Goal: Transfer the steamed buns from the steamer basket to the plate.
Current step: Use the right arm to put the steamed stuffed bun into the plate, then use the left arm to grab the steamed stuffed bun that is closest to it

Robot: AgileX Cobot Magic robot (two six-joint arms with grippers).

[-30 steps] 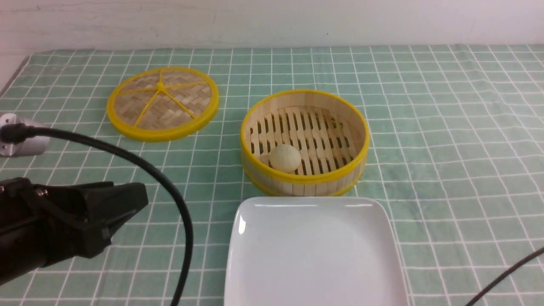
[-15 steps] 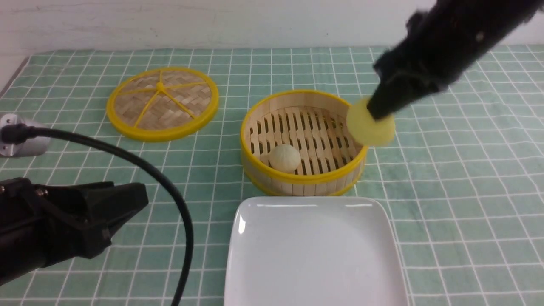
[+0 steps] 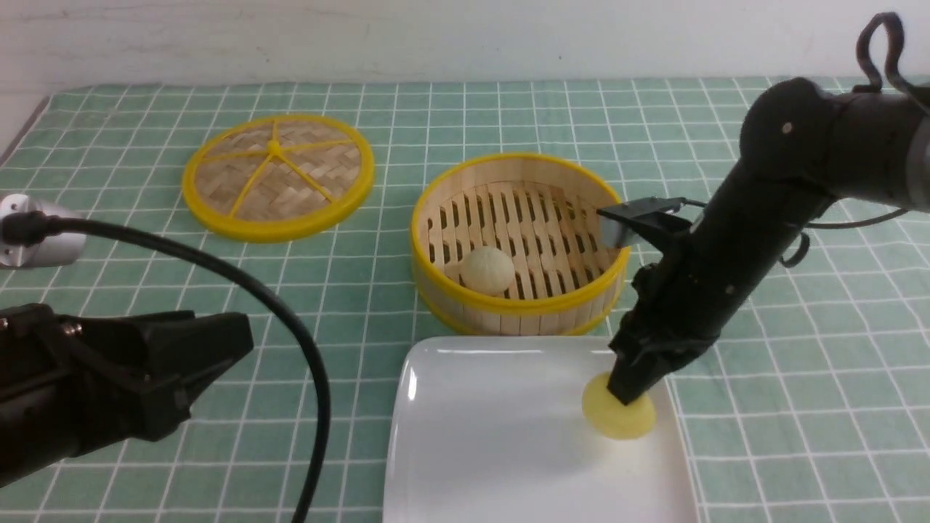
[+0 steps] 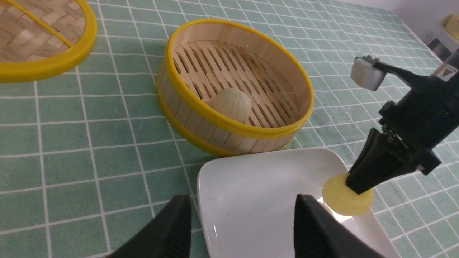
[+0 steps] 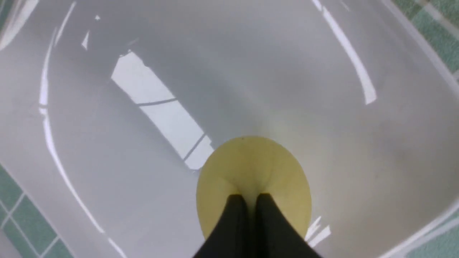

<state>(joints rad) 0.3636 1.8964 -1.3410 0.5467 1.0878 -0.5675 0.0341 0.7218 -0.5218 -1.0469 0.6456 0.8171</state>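
- Pinching the pale yellow bun [image 3: 621,423] from above, the right gripper [image 3: 629,392] has its two black fingers pressed together on the bun's top, in the lower right of the front view.
- From the right wrist camera, the fingertips [image 5: 235,215] meet with almost no gap, and the soft dough creases where they bite in.
- The yellow bun appears to rest on the white plate [image 3: 501,450], close to the plate's right edge.
- The plate lies at the bottom centre of the front view, with its far edge just beside the steamer basket [image 3: 519,309].
- The basket stands in the middle of the frame. Inside it, the off-white bun [image 3: 488,270] sits on the slatted floor near the front left wall.
- The left gripper [image 4: 244,202] hangs at the lower left — its fingers are spread apart with nothing between them, and it is raised well to the left of the plate.
- A woven lid [image 3: 277,174] with a yellow rim lies flat at the upper left, well apart from the basket.
- A green checked cloth [image 3: 799,363] covers the table.
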